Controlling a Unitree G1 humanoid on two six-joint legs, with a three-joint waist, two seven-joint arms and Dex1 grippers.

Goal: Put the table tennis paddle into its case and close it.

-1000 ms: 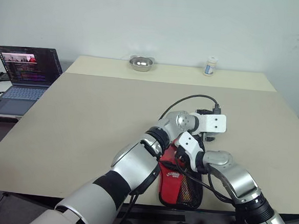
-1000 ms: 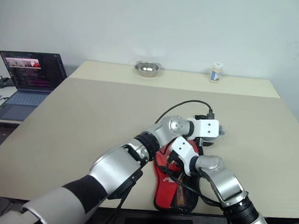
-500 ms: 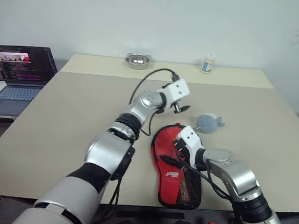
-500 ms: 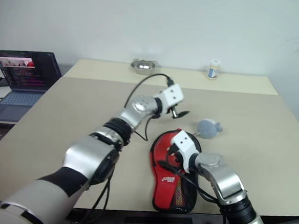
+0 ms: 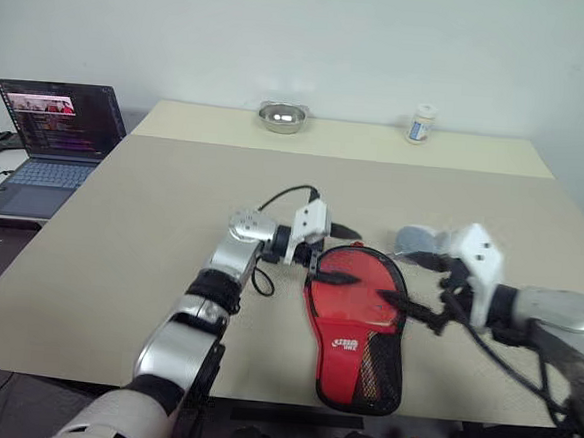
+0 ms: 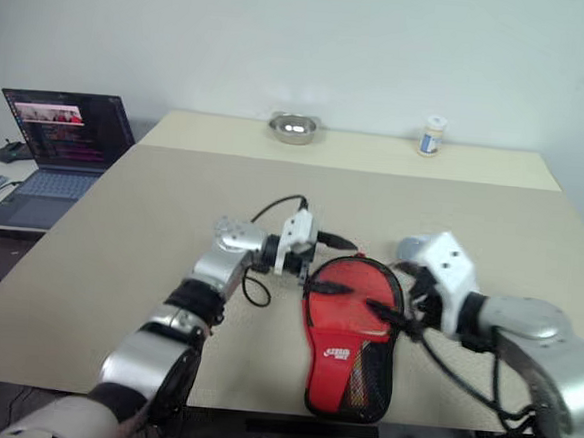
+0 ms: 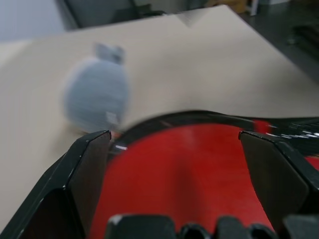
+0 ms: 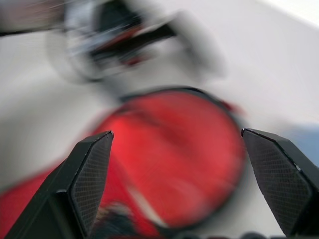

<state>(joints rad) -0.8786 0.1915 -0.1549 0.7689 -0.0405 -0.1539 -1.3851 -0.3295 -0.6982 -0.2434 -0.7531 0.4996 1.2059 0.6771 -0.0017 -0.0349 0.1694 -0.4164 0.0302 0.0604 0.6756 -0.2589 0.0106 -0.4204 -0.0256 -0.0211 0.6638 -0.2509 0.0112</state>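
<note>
Pale wall and a broad beige worktop (image 5: 172,221) frame the scene, and near its front edge lies the case (image 5: 357,324), red side up, round end toward the far side, mesh pocket and white logo toward the near edge. No wooden handle sticks out, so the table tennis paddle is judged to be inside, though the pictures cannot confirm it.

The left gripper (image 5: 332,254) hovers at the round end's left rim, fingers spread wide and holding nothing. The right gripper (image 5: 416,284) hangs off the case's right side, fingers likewise apart and empty. A small grey rounded object (image 5: 414,238) sits just beyond the case on the worktop.

Whether the zip is fully run round cannot be told. If closing is what remains, one gripper should pin the fabric flat while the other takes the pull and follows the curve of the rim, keeping the pouch from sliding toward the near edge.

Farther out, a metal bowl (image 5: 280,117) and a small white bottle (image 5: 421,124) stand at the back, and an open laptop (image 5: 52,132) sits on a side desk to the left.

Head views give the whole layout and both arms; the left wrist view shows the case's black rim (image 7: 199,117) close up with the grey object behind it, and the right wrist view looks across the red face (image 8: 174,144) at the other gripper.
</note>
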